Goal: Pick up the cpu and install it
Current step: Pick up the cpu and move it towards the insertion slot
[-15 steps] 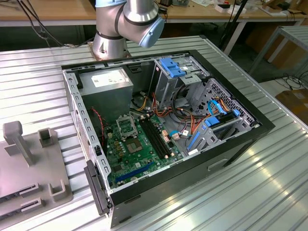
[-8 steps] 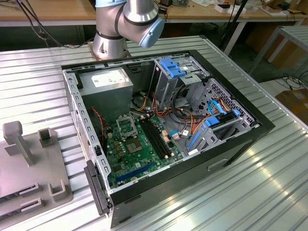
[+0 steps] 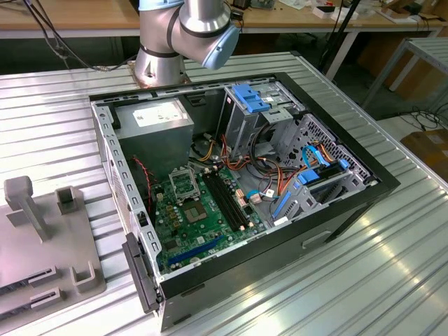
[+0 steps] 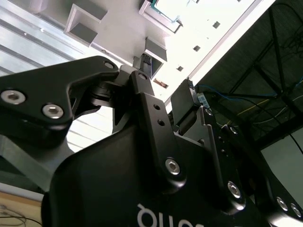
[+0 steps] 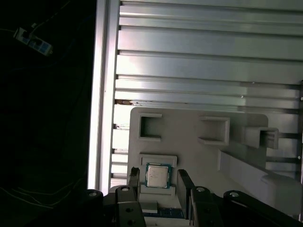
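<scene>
You have the claw [image 5: 158, 171] open with the cpu [image 5: 157, 176], which lies flat in its square pocket on the grey fixture [image 5: 189, 146], centred between the fingers [image 5: 184, 182] (neither seems to touch it).

cpu [image 4: 163, 7] partly outside second wrist view

Computer case [image 3: 381, 185]: lies open on ribbed metal table [image 3: 392, 280].
Motherboard [image 3: 192, 227]: green, flat on case floor.
Grey fixture [image 3: 28, 255]: beside case, at exterior view's left; possibly moulded plastic.
</scene>
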Robot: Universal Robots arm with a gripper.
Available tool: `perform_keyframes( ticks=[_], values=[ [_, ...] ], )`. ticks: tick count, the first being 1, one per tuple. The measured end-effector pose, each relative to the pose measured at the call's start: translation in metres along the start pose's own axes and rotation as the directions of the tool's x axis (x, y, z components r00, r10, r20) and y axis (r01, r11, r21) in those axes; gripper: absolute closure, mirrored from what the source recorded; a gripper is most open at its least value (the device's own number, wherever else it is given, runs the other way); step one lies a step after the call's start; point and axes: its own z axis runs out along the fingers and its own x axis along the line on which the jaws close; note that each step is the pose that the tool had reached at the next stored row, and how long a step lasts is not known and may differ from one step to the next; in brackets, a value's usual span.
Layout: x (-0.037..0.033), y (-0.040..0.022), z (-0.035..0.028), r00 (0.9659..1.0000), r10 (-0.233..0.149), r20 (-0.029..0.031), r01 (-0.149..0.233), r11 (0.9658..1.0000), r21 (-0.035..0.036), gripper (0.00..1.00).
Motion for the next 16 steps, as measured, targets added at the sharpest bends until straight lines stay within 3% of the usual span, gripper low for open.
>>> perform_keyframes(
  ticks=[9, 16],
  values=[
    [0.0002, -0.0012, 0.0013, 1.0, 0.0, 0.0001, 0.0, 1.0, 0.0, 0.55],
    [0.0014, -0.0098, 0.0082, 1.0, -0.002, -0.0002, 0.002, 1.0, 0.0032, 0.55]
  ],
)
